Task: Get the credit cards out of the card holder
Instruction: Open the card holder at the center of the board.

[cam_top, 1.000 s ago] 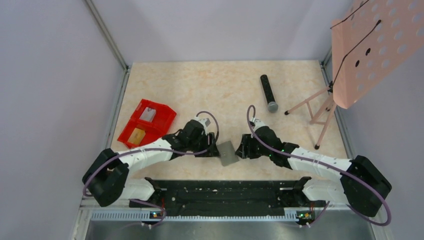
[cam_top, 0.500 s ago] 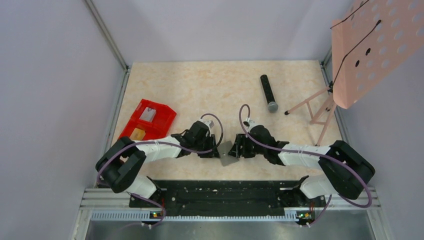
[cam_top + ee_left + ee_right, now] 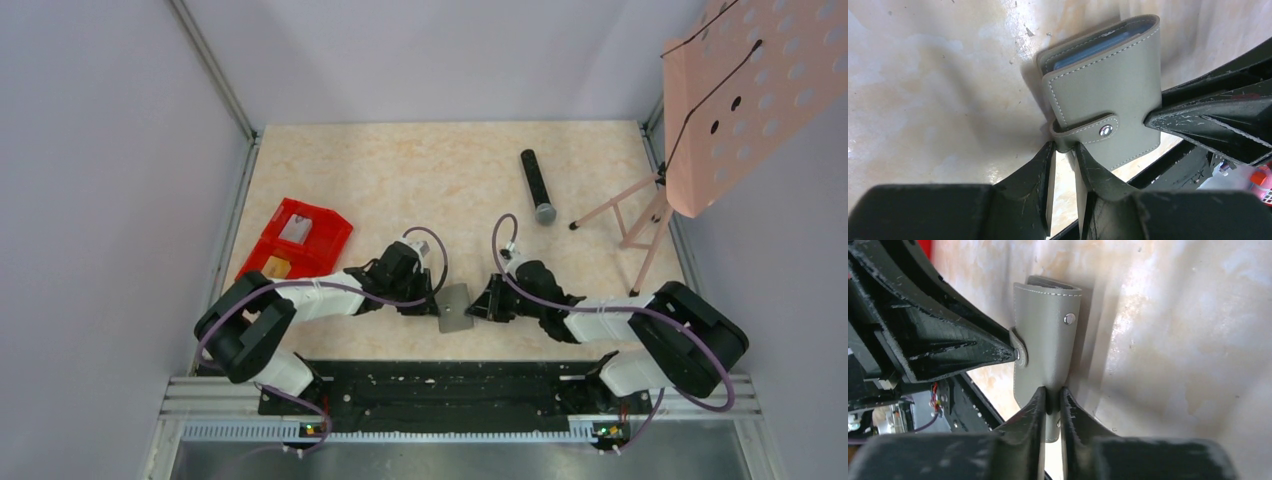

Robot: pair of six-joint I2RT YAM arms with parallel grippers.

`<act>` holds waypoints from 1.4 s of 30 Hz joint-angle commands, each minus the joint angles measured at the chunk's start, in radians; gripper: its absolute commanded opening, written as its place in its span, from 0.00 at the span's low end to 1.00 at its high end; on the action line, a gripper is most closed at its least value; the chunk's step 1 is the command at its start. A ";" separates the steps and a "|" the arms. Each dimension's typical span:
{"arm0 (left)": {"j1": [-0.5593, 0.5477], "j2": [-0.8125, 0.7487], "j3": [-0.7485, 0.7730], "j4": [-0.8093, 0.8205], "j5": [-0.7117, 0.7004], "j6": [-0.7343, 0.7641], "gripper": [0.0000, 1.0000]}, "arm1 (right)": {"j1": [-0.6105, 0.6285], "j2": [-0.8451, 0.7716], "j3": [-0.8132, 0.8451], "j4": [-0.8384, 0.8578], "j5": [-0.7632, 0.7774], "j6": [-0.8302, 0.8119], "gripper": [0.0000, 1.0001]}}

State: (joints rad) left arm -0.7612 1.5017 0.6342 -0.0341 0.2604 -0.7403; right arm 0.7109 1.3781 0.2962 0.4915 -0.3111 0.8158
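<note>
Card holder (image 3: 455, 307) lengthwise near-to-far; left fingers (image 3: 1040, 172) tight on strap (image 3: 1083, 133); right fingers (image 3: 1032, 412) tight on edge

Left gripper (image 3: 1064, 146), right gripper (image 3: 1052, 390), both clamped.

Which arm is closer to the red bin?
Left. The left gripper pinches the card holder, right of the red bin in the top view; the right gripper pinches its other edge, farther off.

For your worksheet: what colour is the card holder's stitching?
White, on the grey card holder; best in left wrist view.
</note>
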 commanded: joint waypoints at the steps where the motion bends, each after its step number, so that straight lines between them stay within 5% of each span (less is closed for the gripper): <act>1: -0.022 0.004 0.007 0.027 -0.003 -0.020 0.26 | 0.007 -0.022 -0.006 0.213 -0.087 0.069 0.04; 14: -0.057 -0.143 0.154 -0.188 -0.105 -0.013 0.46 | 0.030 -0.079 -0.050 0.208 -0.028 0.128 0.00; 29: -0.142 -0.092 0.230 -0.338 -0.306 -0.021 0.48 | 0.133 -0.139 -0.026 0.123 0.133 0.131 0.00; 42: -0.161 -0.017 0.221 -0.281 -0.268 -0.018 0.47 | 0.142 -0.128 -0.035 0.144 0.138 0.129 0.00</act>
State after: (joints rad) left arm -0.9157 1.4586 0.8352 -0.3561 -0.0124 -0.7582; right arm 0.8356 1.2636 0.2527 0.5751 -0.1806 0.9455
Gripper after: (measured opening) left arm 0.471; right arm 0.022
